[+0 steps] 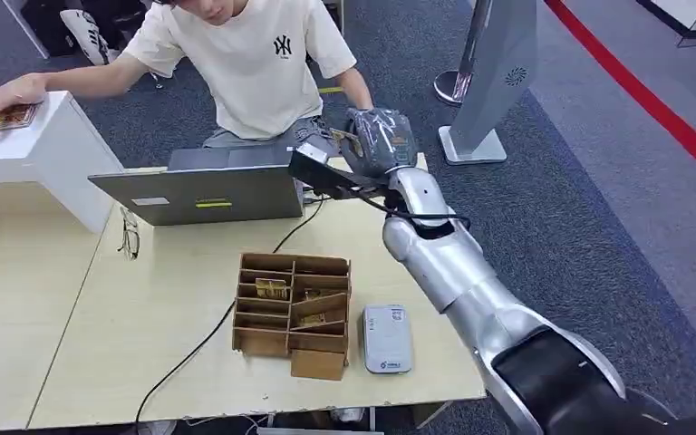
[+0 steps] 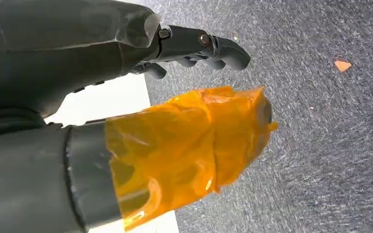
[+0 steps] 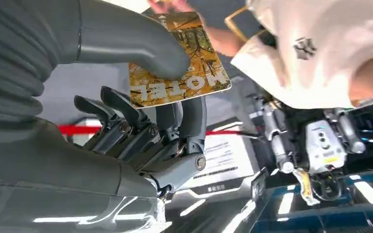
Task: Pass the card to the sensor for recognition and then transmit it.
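I have the right hand (image 1: 379,138) raised over the far edge of the desk (image 1: 72,344), stretched toward the person (image 1: 254,63) seated behind the laptop (image 1: 201,192). On the right wrist view the hand (image 3: 141,97) pinches the card (image 3: 194,73) between its thumb and the darker fingers (image 3: 194,121); the card is yellow-brown with "HOTEL" printed on it, and it is held up in the air just in front of the person's white shirt. The sensor (image 1: 387,339), a small grey-white pad, lies flat on the near part of the desk, just beside the right wall of the cardboard box (image 1: 292,313), well apart from the card. The box has several compartments, and some hold more cards. A black cable (image 1: 208,337) runs across the desk past the box. Glasses (image 1: 129,234) lie near the laptop's left corner. My left hand (image 2: 184,121) hangs over grey carpet, its thumb wrapped in orange film, the fingers curled loosely and holding nothing.
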